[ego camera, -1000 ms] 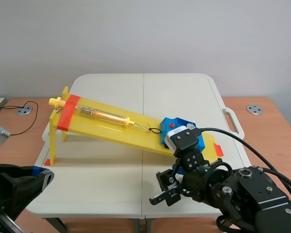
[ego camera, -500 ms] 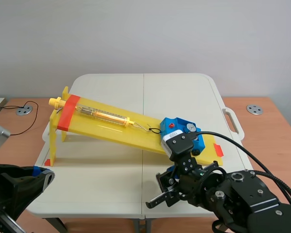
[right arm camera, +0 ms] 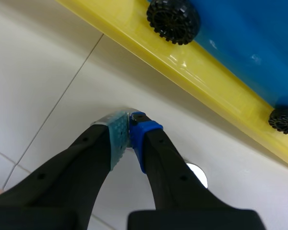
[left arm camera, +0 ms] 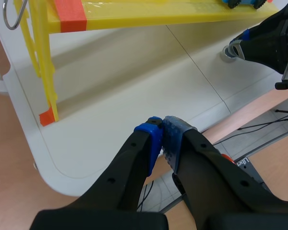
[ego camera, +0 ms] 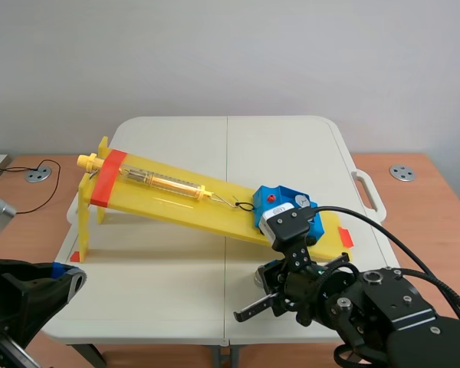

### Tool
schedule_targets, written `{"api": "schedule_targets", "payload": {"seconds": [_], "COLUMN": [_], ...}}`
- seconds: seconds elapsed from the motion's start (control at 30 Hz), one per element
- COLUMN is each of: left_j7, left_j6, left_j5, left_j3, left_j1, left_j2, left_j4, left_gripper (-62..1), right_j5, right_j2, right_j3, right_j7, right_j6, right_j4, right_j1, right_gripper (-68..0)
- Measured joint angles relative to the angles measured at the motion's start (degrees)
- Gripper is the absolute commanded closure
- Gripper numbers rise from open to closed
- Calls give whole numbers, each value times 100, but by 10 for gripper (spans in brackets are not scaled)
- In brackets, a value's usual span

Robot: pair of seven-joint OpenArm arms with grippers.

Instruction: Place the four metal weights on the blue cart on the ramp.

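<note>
The big white folding table (ego camera: 176, 268) holds a long yellow plastic ramp (ego camera: 176, 205) that slopes down toward the right side. The blue toy cart with black wheels (ego camera: 282, 205) sits near the low end of the ramp.

The right claw (right arm camera: 130, 125) is down at the table, just beside the ramp's near edge. The cart is just ahead of it and higher up. Its two fingers (right arm camera: 98, 148) are pinched almost together. A small round silver metal weight (right arm camera: 110, 115) peeks out at the tips, but I cannot tell if the claw really holds it. Another silver weight (right arm camera: 198, 176) lies on the table under that claw, half hidden.

The left claw (left arm camera: 162, 132) is pinched together on nothing. It is over the table's near corner, well apart from the cart. So the right claw is the nearer one. I think the weight has to go up and forward, over the ramp's edge, to reach the cart.
</note>
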Motion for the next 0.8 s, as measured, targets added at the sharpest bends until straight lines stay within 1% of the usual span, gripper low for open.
{"api": "schedule_targets", "payload": {"seconds": [0.3,0.4,0.53,0.7,0.8], "left_j7": [0,0,0,0,0], "left_j6": [0,0,0,0,0], "left_j5": [0,0,0,0,0], "left_j3": [0,0,0,0,0], "left_j1": [0,0,0,0,0], "left_j2": [0,0,0,0,0], "left_j4": [0,0,0,0,0], "left_gripper": [-38,-38,-38,-38,-38], "right_j5": [0,0,33,170,334], "right_j2": [2,72,358,848,1047], "right_j3": [0,0,0,9,129], "right_j7": [-4,-55,-212,-518,-719], "right_j6": [0,0,2,0,2], "right_j4": [13,181,844,1969,2634], "right_j1": [-2,-87,-431,-1003,-1381], "right_gripper": [-7,-7,-7,-7,-7]}}
